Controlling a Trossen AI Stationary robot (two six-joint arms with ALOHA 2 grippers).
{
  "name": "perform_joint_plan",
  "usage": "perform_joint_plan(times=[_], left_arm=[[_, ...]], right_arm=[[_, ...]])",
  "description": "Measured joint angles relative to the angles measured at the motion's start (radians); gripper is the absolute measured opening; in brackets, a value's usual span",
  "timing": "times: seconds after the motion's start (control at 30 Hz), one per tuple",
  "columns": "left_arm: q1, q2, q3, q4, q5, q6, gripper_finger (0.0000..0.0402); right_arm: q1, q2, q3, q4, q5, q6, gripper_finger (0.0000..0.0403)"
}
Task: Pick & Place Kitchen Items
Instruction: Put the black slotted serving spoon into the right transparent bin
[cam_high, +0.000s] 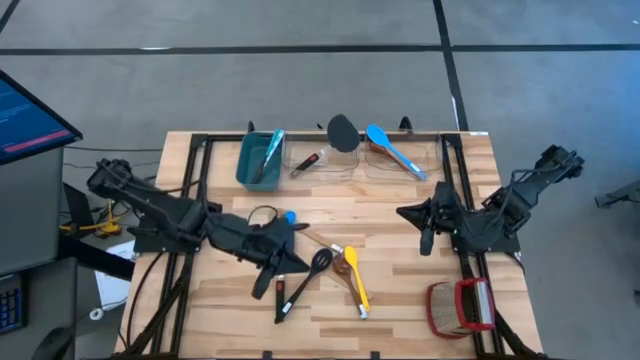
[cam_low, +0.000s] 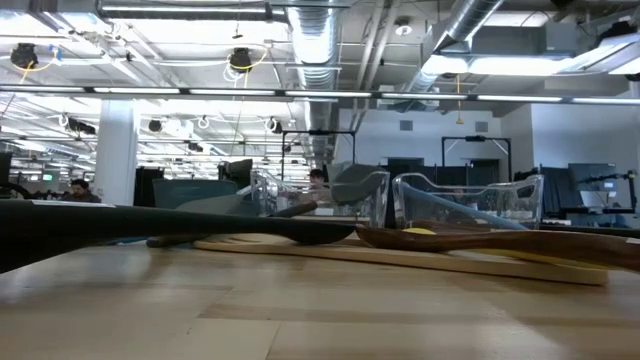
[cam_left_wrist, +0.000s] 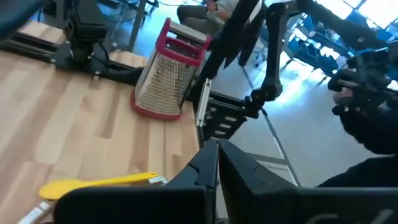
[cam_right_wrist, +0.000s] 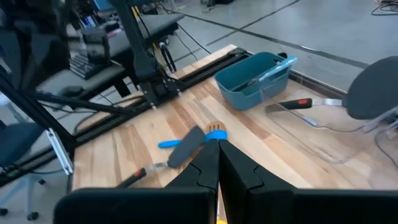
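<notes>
Yellow silicone spoon (cam_high: 354, 282), black spoon (cam_high: 308, 273), blue spoon (cam_high: 391, 148), long-handled

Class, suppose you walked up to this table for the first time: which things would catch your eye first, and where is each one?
Two dark arms are held high over the wooden table, the left gripper and the right gripper both shut and empty. A yellow spoon lies near the front between them, and a teal bin holding utensils sits at the back left. A red-and-tan box grater stands at the front right corner.
</notes>
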Motion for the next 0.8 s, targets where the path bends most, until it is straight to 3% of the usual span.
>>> perform_joint_plan(times=[0.1, 0.3, 0.5, 0.8], left_arm=[[-0.026, 0.008, 0.002, 0.017, -0.055, -0.048, 0.0001], [-0.077, 0.046, 0.002, 0.09, -0.263, -0.127, 0.0001], [-0.071, 0.15, 0.005, 0.097, -0.333, -0.237, 0.0001], [-0.019, 0.352, 0.128, 0.053, -0.307, -0.295, 0.0001]], right_arm=[[0.0, 0.0, 0.0, 0.017, -0.001, -0.017, 0.0], [0.022, -0.023, 0.008, 0.066, -0.024, -0.14, 0.0], [0.062, -0.077, 0.036, 0.07, -0.06, -0.255, 0.0], [0.095, -0.159, 0.042, 0.065, -0.06, -0.295, 0.0]])
